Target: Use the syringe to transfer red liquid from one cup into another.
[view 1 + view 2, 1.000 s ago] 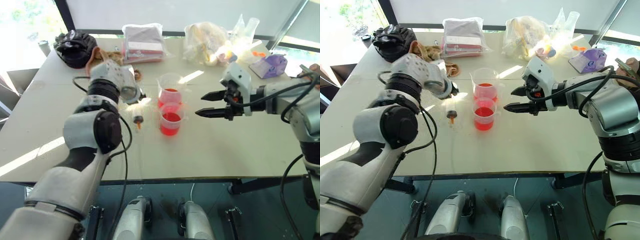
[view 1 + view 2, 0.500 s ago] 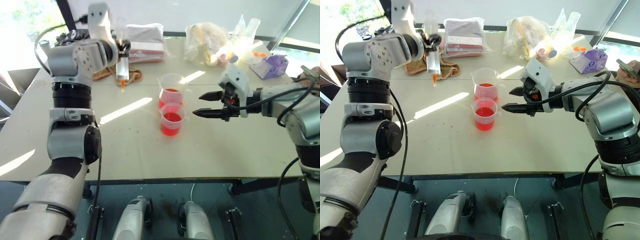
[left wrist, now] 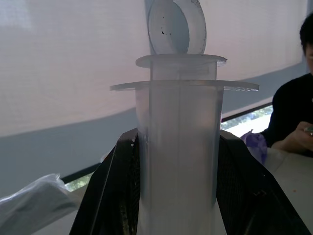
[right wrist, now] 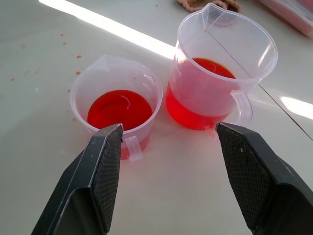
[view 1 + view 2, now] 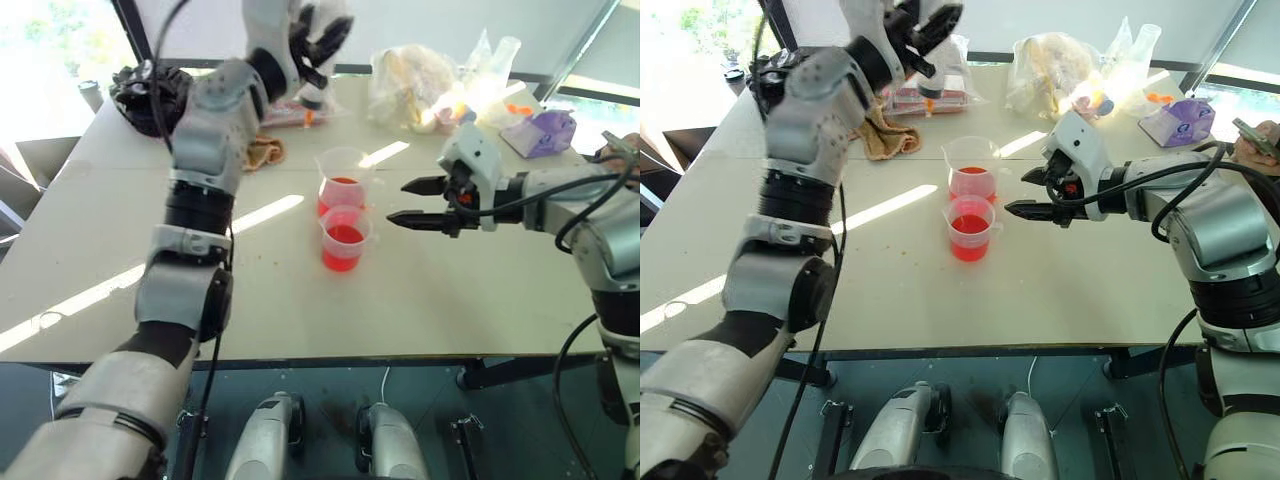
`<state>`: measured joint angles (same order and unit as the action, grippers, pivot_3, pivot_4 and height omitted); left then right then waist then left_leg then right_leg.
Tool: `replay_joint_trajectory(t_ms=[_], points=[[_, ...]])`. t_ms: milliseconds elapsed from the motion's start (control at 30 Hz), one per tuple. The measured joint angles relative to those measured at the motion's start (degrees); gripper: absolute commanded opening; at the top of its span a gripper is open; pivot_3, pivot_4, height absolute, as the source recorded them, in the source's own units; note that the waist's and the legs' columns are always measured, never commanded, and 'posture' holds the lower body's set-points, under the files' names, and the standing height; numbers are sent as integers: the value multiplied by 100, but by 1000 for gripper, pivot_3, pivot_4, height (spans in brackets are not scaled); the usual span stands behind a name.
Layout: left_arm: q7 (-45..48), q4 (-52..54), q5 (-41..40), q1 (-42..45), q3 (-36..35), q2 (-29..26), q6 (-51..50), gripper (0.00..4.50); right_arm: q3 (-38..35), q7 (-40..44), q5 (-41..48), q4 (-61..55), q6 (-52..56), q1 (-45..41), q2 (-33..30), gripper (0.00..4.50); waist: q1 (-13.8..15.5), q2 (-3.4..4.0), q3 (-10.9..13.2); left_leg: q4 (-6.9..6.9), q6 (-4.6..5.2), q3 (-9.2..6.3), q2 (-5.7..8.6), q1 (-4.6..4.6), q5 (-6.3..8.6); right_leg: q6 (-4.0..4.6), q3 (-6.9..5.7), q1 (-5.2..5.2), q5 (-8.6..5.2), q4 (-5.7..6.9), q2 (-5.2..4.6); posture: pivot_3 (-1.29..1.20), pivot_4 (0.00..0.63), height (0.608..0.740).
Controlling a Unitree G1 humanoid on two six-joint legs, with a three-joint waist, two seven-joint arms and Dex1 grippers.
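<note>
Looking from the head, you see the left hand (image 5: 923, 25) raised high over the worktop's (image 5: 1060, 280) far side, clamped on the syringe (image 3: 179, 147), tip downward. Your right hand (image 5: 412, 202) hovers spread beside two cups (image 4: 117, 110) of red liquid (image 4: 118, 108).

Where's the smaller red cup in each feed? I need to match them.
Left eye view: smaller cup near picture centre, just in front of the taller cup.
Right eye view: near centre, same arrangement.
Right wrist view: beside the taller cup.
Shared landmark: the taller cup.
</note>
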<state>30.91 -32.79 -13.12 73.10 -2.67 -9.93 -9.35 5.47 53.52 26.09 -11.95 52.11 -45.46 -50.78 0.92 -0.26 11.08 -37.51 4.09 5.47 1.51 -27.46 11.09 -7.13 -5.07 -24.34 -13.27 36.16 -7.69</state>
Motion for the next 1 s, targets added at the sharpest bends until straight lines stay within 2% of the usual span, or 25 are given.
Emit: replay_joint_trajectory(t_ms=[233, 433, 700, 1000], points=[[190, -436, 232, -427, 194, 171, 1048, 1461, -371, -229, 108, -234, 237, 11, -2, 3172, -9, 0, 0, -11, 9, -1, -5, -2, 6, 0, 1, 0, 0, 3, 0, 0, 150, 740], [245, -790, -1, -599, -50, 478, 1433, 1461, -489, -461, 236, -376, 374, 1, 86, 3172, -3, 0, 0, -41, 29, -5, -5, -6, 21, -1, 0, 11, 1, 3, -5, 0, 150, 740], [381, -1209, -217, -905, -299, 671, 1743, 1461, -786, -1417, 312, 470, 1208, -1496, 904, 3172, -8, 2, -1, -41, 26, -3, -7, -11, 23, -2, 3, 2, 4, 6, -6, 0, 150, 740], [427, -1229, -196, -1054, -266, 787, 1980, 1461, -724, -2197, 11, 1565, 1493, -2335, 1581, 3172, -29, 4, -2, -37, 18, 4, -5, -13, 30, 2, 4, -7, 8, 6, -5, 0, 150, 740]])
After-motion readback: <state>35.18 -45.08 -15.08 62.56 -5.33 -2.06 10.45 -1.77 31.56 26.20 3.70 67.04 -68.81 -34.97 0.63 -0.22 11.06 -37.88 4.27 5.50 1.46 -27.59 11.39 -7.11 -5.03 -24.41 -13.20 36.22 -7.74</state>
